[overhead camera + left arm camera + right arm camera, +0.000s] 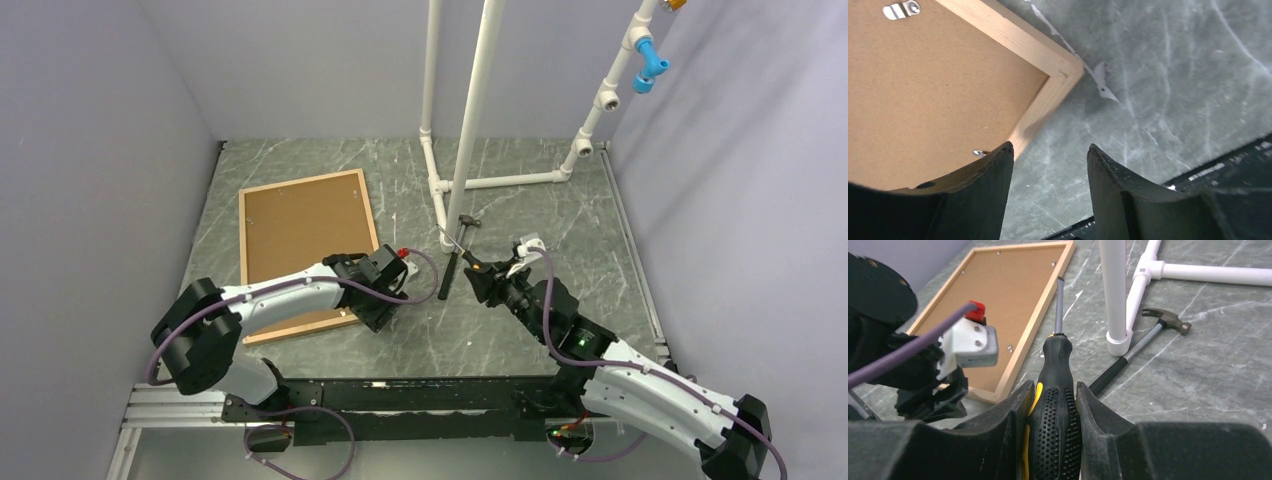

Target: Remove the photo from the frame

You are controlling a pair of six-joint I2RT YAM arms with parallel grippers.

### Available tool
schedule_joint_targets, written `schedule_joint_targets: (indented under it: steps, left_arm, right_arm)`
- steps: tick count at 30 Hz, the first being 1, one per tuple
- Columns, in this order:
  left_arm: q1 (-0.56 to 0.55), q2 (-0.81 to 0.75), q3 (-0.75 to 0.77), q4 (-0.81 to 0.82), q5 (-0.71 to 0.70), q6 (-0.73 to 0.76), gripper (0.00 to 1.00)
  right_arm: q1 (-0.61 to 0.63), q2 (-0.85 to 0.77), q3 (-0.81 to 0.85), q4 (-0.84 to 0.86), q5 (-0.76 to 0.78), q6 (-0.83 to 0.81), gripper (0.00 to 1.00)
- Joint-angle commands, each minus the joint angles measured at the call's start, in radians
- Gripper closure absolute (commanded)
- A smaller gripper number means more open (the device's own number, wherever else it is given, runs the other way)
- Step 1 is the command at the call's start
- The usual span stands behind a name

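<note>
Photo: out of sight. I judge it lies under the backing board [300, 225], shut inside the frame [1013, 32].
Frame: face down on the left of the bench [450, 340], back uppermost, which puts its fastenings where I can get at them.
Backing board: seated in the frame. The small metal clips [900, 9] in view along the inner edge are turned clear of the rail and don't pin it down.
Left tool [1048, 150]: jaws apart and empty, low over the frame's near right corner. One finger is over the board beside a clip and the other over bare bench. I read this as a spot to steady that corner.
Right tool [1054, 390]: clamped on the black-and-yellow handle of the screwdriver [1057, 360], with the blade pointing ahead towards the frame's right rail. I judge it is held this way to lever up the board.
Hammer [1168, 319]: flat on the bench beside the foot of the pipe stand [1114, 290], clear of both tools and near the right one if it is needed.
Stage: early, by my reading, with the board on and the print not yet freed.
</note>
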State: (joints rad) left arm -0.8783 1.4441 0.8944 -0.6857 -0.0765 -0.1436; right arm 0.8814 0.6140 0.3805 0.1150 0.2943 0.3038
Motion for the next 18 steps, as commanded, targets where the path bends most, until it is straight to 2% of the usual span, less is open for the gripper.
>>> schedule_joint_targets:
  steps: [1,6,10,14,16,18]
  left_arm:
    - [-0.009,0.053,0.032,0.03,-0.132,-0.018,0.4]
    - [-0.01,0.121,0.053,0.049,-0.171,-0.034,0.4]
    - [-0.01,0.18,0.052,0.059,-0.192,-0.057,0.5]
    - [-0.01,0.239,0.085,0.029,-0.23,-0.106,0.71]
    - [-0.009,0.257,0.098,0.023,-0.248,-0.133,0.9]
    - [-0.005,0.269,0.107,0.031,-0.259,-0.158,1.0]
  right_arm:
    - [0.002,-0.061,-0.003,0.064,0.069,0.028,1.0]
    - [0.003,-0.112,-0.015,0.046,0.123,0.038,1.0]
    - [0.002,-0.135,-0.02,0.037,0.15,0.045,1.0]
    - [0.002,-0.165,-0.023,0.019,0.188,0.054,1.0]
    - [0.003,-0.19,-0.029,0.007,0.225,0.064,1.0]
    - [0.002,-0.218,-0.038,-0.001,0.257,0.071,1.0]
